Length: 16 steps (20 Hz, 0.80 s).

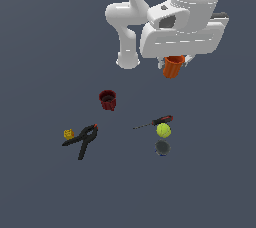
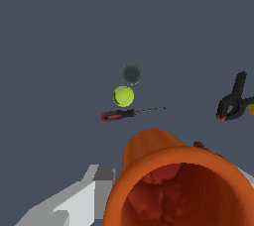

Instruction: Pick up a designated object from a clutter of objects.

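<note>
The small orange ribbed cup (image 1: 173, 66) hangs just under the white hand, lifted off the dark floor. My gripper (image 1: 174, 61) is shut on its rim, and the hand hides most of the fingers. In the wrist view the orange cup (image 2: 173, 180) fills the lower frame with its mouth open toward the camera. A grey finger (image 2: 87, 197) shows beside it. The clutter lies below on the floor, apart from the cup.
On the floor lie a dark red cup (image 1: 107, 100), a black clamp (image 1: 82, 139), a yellow cube (image 1: 68, 134), a red-handled screwdriver (image 1: 155, 121), a tennis ball (image 1: 163, 130) and a dark grey round thing (image 1: 162, 147). The arm's base (image 1: 127, 59) stands behind.
</note>
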Each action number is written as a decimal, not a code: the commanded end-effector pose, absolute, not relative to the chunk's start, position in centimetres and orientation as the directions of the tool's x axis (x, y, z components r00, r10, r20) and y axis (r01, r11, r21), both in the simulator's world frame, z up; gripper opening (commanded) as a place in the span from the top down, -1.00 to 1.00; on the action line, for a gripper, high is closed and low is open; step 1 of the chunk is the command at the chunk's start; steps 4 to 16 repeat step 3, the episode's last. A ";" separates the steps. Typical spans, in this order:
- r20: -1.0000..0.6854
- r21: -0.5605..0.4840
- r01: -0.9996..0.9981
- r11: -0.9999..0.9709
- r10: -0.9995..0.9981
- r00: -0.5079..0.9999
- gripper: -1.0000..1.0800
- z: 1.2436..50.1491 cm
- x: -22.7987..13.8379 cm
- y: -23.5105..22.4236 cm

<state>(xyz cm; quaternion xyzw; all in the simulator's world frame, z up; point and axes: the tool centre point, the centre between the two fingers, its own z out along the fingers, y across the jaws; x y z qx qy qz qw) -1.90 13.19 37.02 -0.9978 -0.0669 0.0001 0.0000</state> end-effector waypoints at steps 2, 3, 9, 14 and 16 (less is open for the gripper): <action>0.000 0.000 0.133 -0.991 0.133 0.991 1.00 37.4 -1.8 13.5; 0.000 0.000 0.133 -0.991 0.133 0.991 1.00 37.4 -1.8 13.5; 0.000 0.000 0.133 -0.991 0.133 0.991 1.00 37.4 -1.8 13.5; 0.000 0.000 0.133 -0.991 0.133 0.991 1.00 37.4 -1.8 13.5; 0.000 0.000 0.133 -0.991 0.133 0.991 1.00 37.4 -1.8 13.5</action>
